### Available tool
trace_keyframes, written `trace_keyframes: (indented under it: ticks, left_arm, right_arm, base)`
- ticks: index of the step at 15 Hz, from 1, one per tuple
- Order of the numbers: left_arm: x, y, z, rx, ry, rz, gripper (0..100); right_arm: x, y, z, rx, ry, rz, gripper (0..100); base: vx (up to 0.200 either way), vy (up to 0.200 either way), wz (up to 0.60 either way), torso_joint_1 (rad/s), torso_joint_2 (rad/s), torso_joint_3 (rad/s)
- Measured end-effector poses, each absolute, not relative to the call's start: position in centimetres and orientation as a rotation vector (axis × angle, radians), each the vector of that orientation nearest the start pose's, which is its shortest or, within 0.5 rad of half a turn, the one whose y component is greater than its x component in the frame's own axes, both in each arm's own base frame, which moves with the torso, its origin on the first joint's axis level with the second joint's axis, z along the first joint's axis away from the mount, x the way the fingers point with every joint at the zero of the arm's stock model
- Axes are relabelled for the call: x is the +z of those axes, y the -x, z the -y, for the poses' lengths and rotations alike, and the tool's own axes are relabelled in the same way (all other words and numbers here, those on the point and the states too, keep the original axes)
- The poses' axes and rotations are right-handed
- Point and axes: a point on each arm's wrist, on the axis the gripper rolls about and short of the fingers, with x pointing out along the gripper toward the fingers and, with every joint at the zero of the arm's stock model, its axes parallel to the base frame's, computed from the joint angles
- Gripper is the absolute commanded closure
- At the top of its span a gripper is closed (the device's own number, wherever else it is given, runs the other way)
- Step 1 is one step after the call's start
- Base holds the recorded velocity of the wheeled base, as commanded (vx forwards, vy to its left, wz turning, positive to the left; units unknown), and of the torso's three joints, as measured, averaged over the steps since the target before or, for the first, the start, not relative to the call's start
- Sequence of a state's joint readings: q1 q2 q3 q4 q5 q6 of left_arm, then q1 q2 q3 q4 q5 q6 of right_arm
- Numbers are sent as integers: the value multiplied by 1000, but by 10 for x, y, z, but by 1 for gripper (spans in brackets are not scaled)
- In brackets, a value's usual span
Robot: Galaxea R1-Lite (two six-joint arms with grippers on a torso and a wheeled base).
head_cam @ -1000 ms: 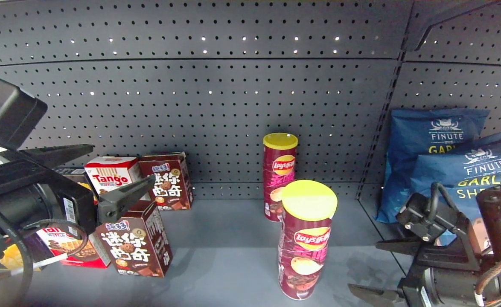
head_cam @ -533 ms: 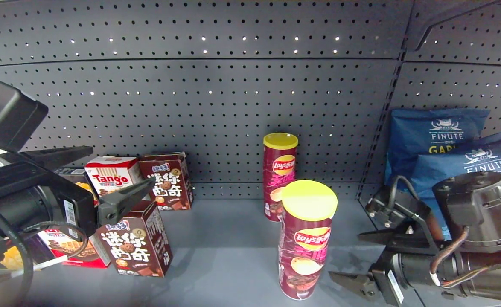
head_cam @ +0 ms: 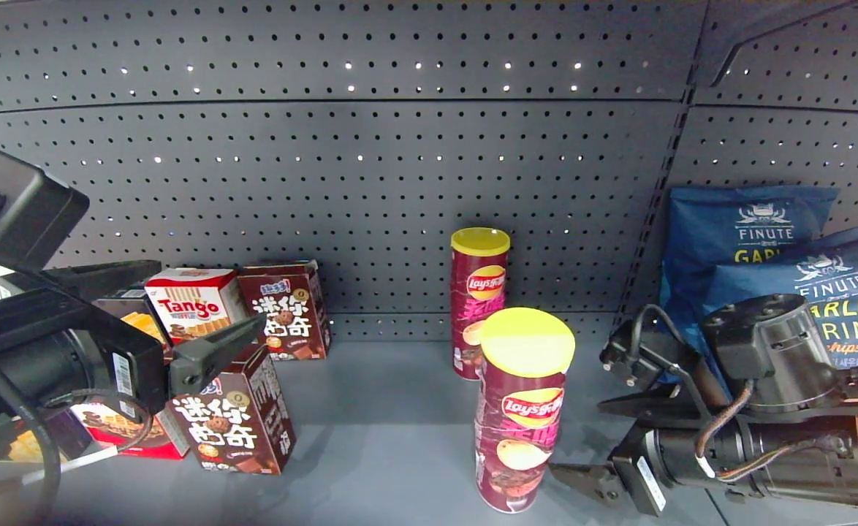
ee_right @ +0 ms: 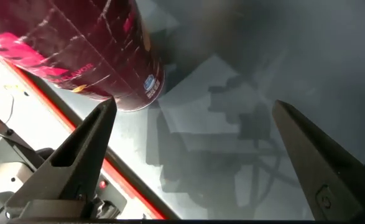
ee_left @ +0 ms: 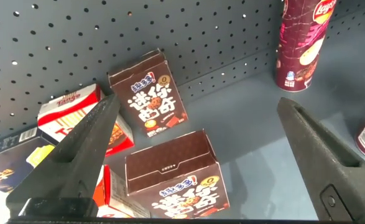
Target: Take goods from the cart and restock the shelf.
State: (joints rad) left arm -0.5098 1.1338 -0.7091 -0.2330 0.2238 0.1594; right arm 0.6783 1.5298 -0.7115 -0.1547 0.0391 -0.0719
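1. The shelf (head_cam: 385, 446) is a grey board with a dark perforated back panel (head_cam: 370, 161) behind it, and all the goods stand on it.
2. Two blue chip bags (head_cam: 736, 234) lean against the back at the far right, one overlapping the other.
3. My right gripper (head_cam: 608, 442) lies low over the shelf board in front of those bags. Its jaws are spread wide and hold nothing, and the lower fingertip is just beside the base of the front can.
4. My left gripper (head_cam: 211, 290) hangs above the boxes on the left. Its jaws are also wide apart and empty.
5. The front can (head_cam: 520, 416), dark red with a yellow lid, stands upright near the shelf's front edge. The rear can (head_cam: 479, 299) stands upright behind it, close to the back panel.
6. A brown cookie box (head_cam: 235, 424) stands at the front left, with a second brown box (head_cam: 286, 307) behind it.
7. A red-and-white wafer box (head_cam: 191, 303) sits just beside that second box.
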Motion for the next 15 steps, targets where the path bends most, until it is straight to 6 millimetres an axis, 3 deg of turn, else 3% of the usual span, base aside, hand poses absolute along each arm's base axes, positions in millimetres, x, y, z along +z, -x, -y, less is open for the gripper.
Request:
trace_keyframes:
  ticks: [15]
  left_arm:
    - [249,-145,75,-297,-227,-157,0]
  right_arm:
    - [162,-195,-156,705,274,-612,0]
  base:
    - [0,0,0,0,0,0]
